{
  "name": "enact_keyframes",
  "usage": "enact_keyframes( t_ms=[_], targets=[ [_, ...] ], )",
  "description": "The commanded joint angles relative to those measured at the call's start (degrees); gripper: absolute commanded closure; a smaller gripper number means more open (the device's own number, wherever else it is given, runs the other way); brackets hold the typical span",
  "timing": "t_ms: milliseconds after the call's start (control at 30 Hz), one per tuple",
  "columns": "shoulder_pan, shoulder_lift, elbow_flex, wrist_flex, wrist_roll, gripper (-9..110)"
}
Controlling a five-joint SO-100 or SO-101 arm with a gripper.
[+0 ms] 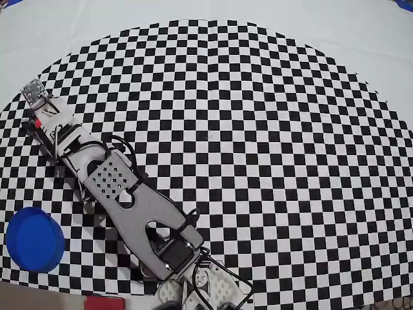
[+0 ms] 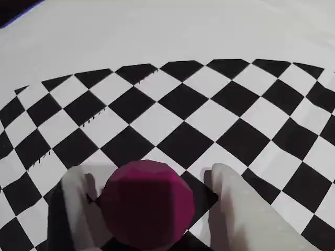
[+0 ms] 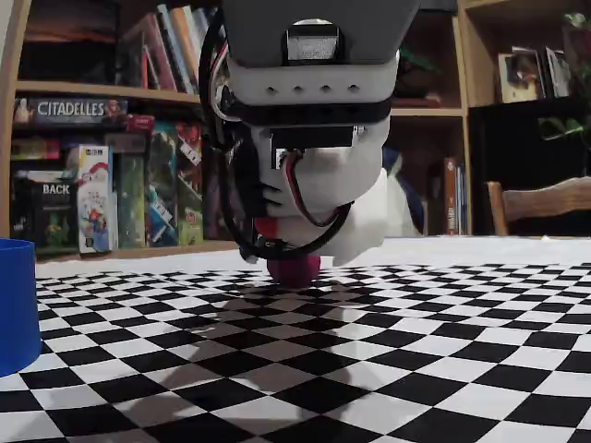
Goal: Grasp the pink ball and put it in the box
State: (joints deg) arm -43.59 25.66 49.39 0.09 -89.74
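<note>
Overhead view: arm (image 1: 122, 187) stretched diagonally from base at bottom edge toward upper left, across checkered mat (image 1: 271, 129) on the bench. Gripper (image 1: 40, 106) near the mat's left rim; pink ball not visible here, hidden beneath the gripper's head. Box (image 1: 33, 238), round and bright blue, at lower left, well apart from the gripper and beside the arm's middle. Small red block (image 1: 103, 302) partly cut off at the bottom edge. Reach so extended presumably because the ball lies far out from the base.

Wrist view: pink ball (image 2: 148, 203) low in frame, between two pale fingers (image 2: 76, 209), one on either side. Dark slivers of gap visible at both flanks of the ball, so fingers moderately open, bracketing the ball rather than pressing it; firm contact cannot be confirmed. Ball apparently resting on the mat, over a black square. Placement judged as a straddle ready for closing, ball centred so that both fingers meet it evenly.

Fixed view: low side-on look across the mat, gripper's head large at centre, cables looped beneath. Ball (image 3: 294, 269) peeking out under the head, touching the mat, not lifted. Box wall (image 3: 17, 305) at the left edge, near the camera. Bookshelf (image 3: 102, 148) with boxed games behind. Judged stage: grasp about to close; lift and carry to the box not yet done.
</note>
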Motion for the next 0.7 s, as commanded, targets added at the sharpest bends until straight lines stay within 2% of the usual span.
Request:
enact_keyframes(
  t_ms=[0, 333, 667],
  targets=[
    [-0.35, 0.7, -2.72, 0.26, 0.62, 79],
    [-0.35, 0.62, -2.9, 0.26, 0.09, 94],
    [-0.44, 1.23, -2.29, 0.26, 0.09, 97]
  ],
)
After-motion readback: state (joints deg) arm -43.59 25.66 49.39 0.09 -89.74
